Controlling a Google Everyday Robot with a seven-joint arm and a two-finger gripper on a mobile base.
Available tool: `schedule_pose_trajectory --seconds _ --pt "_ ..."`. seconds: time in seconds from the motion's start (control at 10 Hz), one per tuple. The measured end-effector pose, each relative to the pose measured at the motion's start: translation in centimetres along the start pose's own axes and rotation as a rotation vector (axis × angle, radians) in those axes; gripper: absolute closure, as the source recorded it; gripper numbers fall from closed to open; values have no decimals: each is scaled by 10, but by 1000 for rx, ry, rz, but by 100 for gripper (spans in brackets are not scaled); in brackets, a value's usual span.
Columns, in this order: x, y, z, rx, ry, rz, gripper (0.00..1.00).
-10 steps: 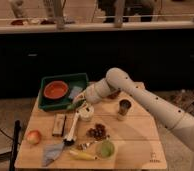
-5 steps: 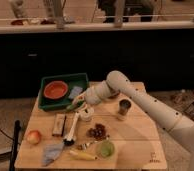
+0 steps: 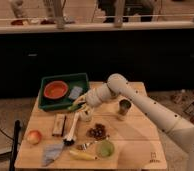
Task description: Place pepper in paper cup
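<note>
Along the wooden table's (image 3: 135, 145) near edge lie one grey cloth (image 3: 52, 151), one yellow banana (image 3: 82, 155) and one pale green round fruit (image 3: 105, 148); the right near corner is bare wood. Farther in: one apple (image 3: 34, 136), a cluster of dark grapes (image 3: 97, 131), one brush (image 3: 71, 131). The paper cup (image 3: 85, 114) stands mid-table, one metal cup (image 3: 123, 108) to its right. The gripper (image 3: 79, 104) hangs just above the paper cup, pinching the pepper (image 3: 74, 106). Behind, one green tray (image 3: 46, 96) holds one orange bowl (image 3: 56, 90).
</note>
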Motion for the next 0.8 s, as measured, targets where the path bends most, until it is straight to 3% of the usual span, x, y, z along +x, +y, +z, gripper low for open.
schedule_pose_trajectory --seconds 0.8 --pt "19 3 -2 27 -21 37 99"
